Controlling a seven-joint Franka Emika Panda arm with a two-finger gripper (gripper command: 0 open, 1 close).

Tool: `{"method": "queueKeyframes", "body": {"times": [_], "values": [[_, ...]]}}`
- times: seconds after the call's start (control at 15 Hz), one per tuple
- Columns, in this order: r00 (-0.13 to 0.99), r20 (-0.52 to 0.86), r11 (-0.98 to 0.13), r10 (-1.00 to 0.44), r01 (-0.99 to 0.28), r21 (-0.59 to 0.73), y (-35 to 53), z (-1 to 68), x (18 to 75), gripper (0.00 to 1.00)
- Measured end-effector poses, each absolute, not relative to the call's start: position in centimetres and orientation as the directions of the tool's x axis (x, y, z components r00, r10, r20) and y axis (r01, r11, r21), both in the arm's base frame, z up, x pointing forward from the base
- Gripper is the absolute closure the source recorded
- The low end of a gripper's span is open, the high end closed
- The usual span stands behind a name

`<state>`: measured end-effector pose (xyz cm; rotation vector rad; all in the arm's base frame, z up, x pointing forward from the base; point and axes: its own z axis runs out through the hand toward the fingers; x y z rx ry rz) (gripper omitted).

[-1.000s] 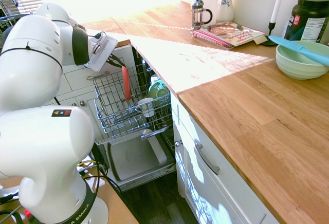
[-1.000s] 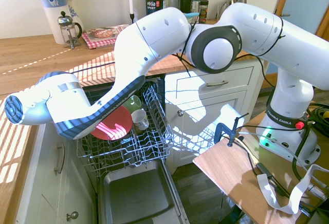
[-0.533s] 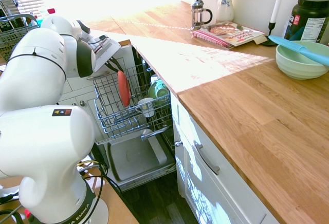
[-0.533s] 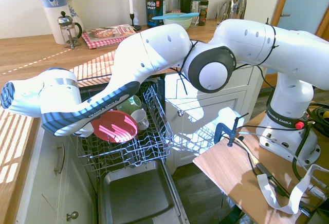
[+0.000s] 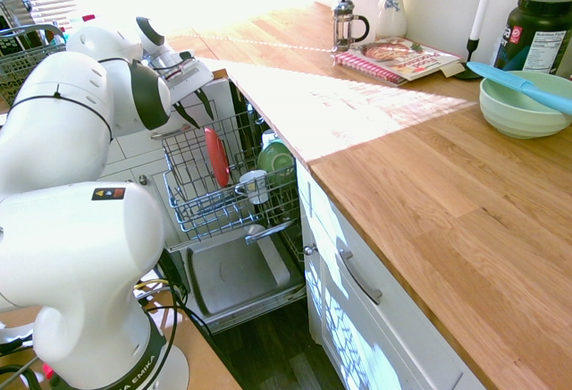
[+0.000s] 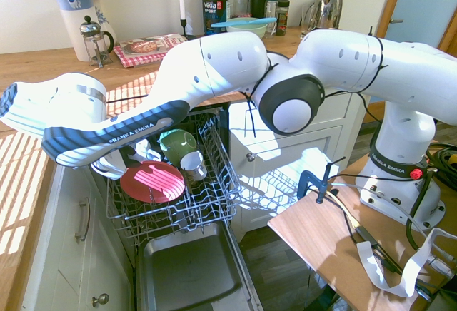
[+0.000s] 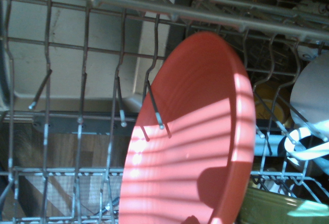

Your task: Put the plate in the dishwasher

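Now plate (image 6: pixel 151 182) inside dishwasher (image 6: pixel 187 268) rack (image 6: pixel 207 204).

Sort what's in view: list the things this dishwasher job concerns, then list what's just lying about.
Job:
- plate, resting in the rack
- dishwasher, door down, rack pulled out
- gripper, above the plate, jaws open

Lying about:
- green dish and white cup in the rack
- pale green bowl
- coffee press
- magazine
- black jar

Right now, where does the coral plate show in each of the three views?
First exterior view: plate edge-on in the rack, left of centre.
Second exterior view: plate tilted in the rack, lower left.
Wrist view: plate fills the centre.
Shared landmark: the white cup beside it.
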<state>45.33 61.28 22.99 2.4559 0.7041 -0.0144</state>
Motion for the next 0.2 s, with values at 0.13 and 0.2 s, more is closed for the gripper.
{"method": "queueKeyframes", "body": {"times": [0.13,0.2], "values": [[0.865,-0.161,-0.723,0.475,0.488,0.489,61.1,26.2,45.7,0.00],[0.869,-0.157,-0.739,0.468,0.483,0.469,60.6,28.3,46.3,0.00]]}}
